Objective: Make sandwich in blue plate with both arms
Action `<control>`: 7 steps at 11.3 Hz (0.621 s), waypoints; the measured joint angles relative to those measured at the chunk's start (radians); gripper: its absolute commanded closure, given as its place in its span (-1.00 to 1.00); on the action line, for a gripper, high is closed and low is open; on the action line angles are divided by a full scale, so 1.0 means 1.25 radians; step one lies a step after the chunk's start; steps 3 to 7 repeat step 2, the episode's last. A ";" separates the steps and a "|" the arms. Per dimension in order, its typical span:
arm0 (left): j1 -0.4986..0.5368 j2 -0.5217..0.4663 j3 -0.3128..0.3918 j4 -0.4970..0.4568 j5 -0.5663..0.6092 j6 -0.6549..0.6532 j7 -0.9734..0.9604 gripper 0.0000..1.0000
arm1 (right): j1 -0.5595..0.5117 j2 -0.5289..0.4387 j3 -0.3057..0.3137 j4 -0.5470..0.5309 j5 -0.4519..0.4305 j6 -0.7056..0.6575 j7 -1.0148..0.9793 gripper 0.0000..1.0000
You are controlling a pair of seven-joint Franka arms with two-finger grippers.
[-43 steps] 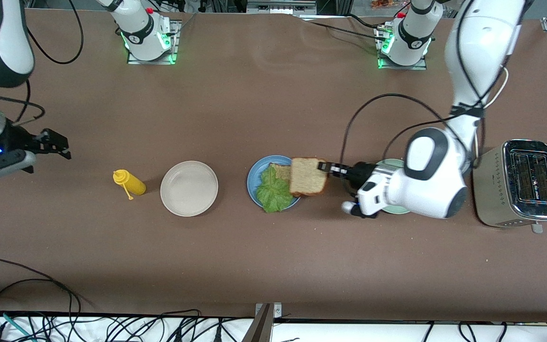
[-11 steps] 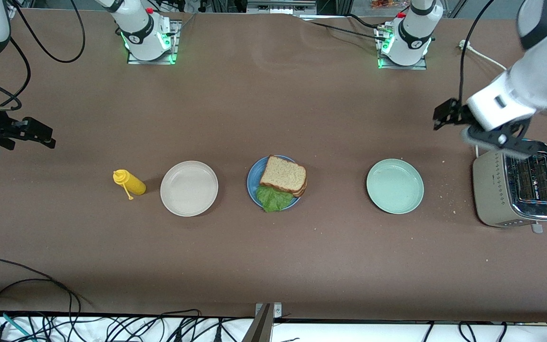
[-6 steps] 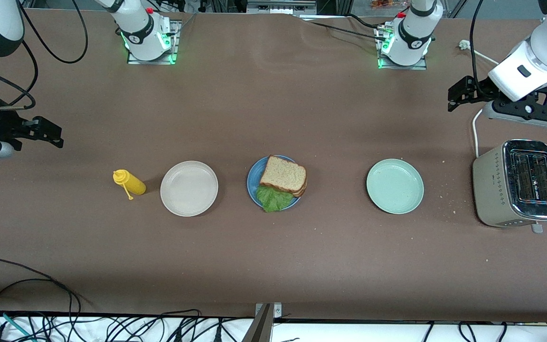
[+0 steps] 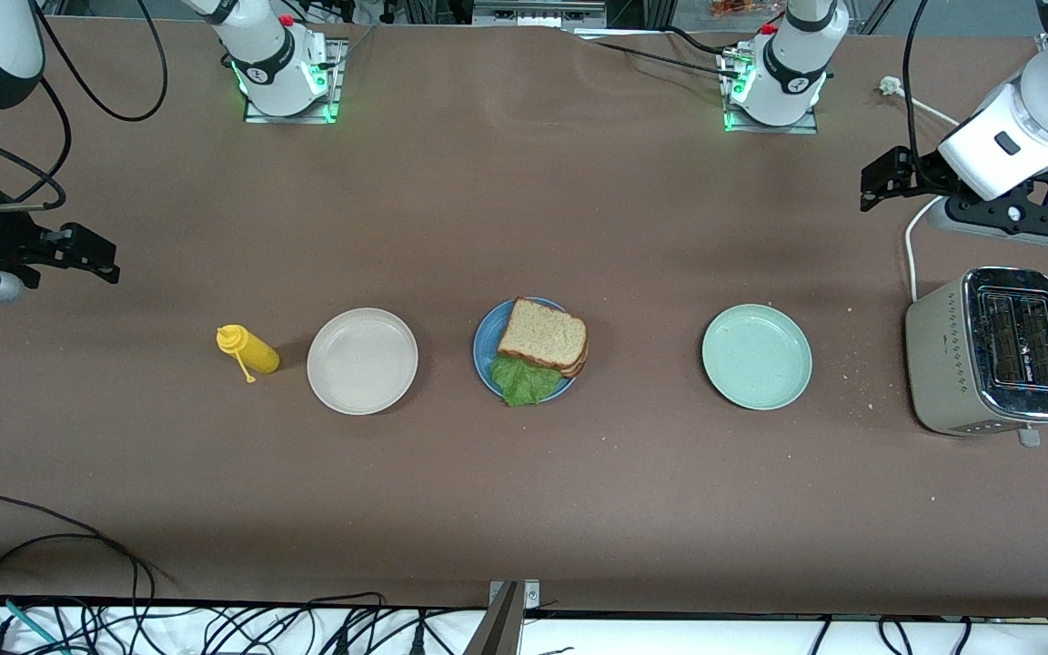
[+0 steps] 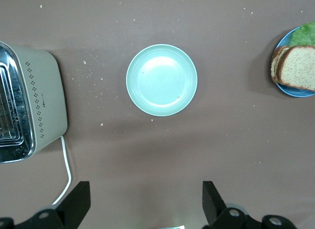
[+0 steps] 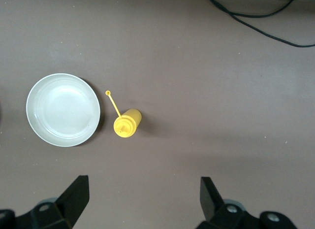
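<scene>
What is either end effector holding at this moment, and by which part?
Nothing is held. The left end effector and right end effector are both open and empty, up over bare brown table at opposite ends.

Both arms raised off the table, each drawn out to its own end. Left arm: base at the table's far edge, white links rising out of view, wrist angled down. Left gripper (image 4: 883,177) hangs above the table surface at the left arm's end, fingers (image 5: 78,199) spread wide with nothing between them. Right arm: dark elbow joint high at the right arm's end, wrist pointing down. Right gripper (image 4: 92,255) hangs above the table surface there, fingers (image 6: 76,192) likewise wide apart and empty.
</scene>
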 measured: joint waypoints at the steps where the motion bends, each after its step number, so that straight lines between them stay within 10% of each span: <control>1: 0.003 0.000 0.002 0.000 0.000 -0.002 -0.001 -1.00 | 0.000 0.000 -0.001 0.000 0.000 0.000 0.000 -1.00; 7: 0.005 0.000 0.004 0.000 0.000 -0.007 -0.001 -1.00 | 0.000 0.000 -0.002 0.000 0.000 0.000 0.000 -1.00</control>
